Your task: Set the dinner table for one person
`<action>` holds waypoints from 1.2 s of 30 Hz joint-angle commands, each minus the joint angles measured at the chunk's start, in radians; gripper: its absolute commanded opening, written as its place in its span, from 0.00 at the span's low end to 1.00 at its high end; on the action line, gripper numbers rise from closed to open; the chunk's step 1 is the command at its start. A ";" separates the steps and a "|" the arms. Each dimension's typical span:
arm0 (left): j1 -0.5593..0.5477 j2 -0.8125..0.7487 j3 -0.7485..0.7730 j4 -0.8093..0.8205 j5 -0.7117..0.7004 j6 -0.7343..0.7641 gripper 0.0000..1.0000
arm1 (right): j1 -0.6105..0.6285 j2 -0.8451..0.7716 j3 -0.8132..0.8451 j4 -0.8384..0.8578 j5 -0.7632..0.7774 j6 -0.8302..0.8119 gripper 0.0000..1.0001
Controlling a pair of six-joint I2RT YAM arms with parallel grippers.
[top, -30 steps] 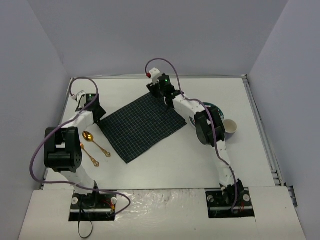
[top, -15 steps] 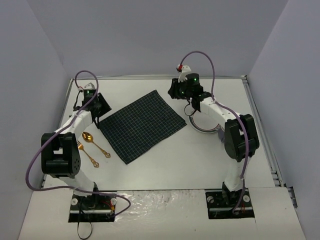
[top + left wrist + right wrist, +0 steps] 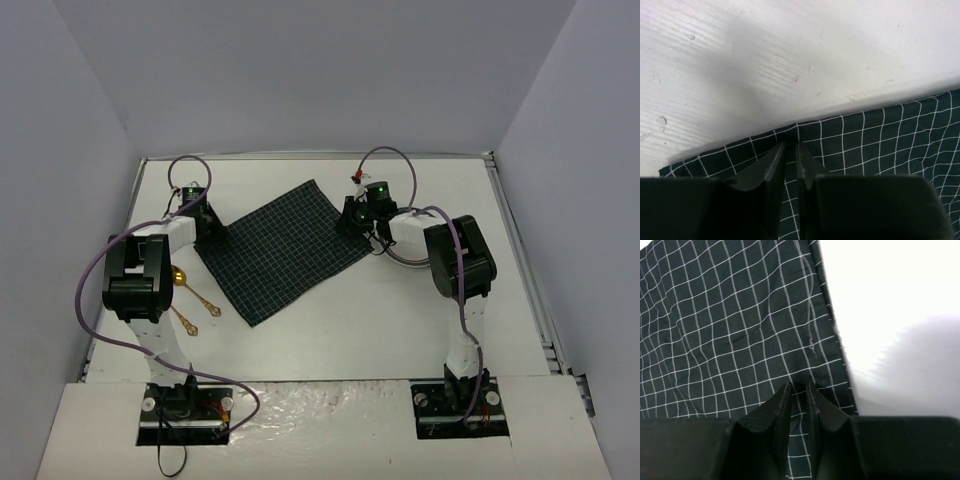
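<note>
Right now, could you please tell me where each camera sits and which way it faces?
Top external: above and behind the bases, looking down at the dinner table; left arm and right arm show.
Left wrist: on the left arm, looking along the left gripper, which pinches the checked cloth.
Right wrist: likewise, the right gripper pinches its other side.
Shared: the checked cloth, in all three.

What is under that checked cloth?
The cloth lies on the white table, which shows around it. Anything else beneath is covered, though no bulge shows.
</note>
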 commanded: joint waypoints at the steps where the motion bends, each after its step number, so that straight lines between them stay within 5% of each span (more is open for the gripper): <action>1: 0.030 0.025 0.004 0.000 -0.065 -0.014 0.09 | -0.021 0.004 0.003 0.055 0.028 -0.010 0.15; 14: 0.088 0.033 -0.003 -0.017 -0.087 -0.027 0.09 | -0.011 0.021 0.123 -0.001 0.037 -0.031 0.20; 23: 0.092 0.011 0.058 -0.051 -0.088 0.023 0.10 | 0.010 -0.114 0.266 -0.087 0.016 -0.047 0.50; 30: 0.105 -0.043 0.089 -0.075 -0.115 0.049 0.21 | 0.018 -0.276 0.047 -0.021 0.008 0.013 0.57; 36: 0.066 -0.112 0.152 -0.048 0.001 0.041 0.32 | 0.035 -0.342 -0.148 0.060 0.036 0.071 0.57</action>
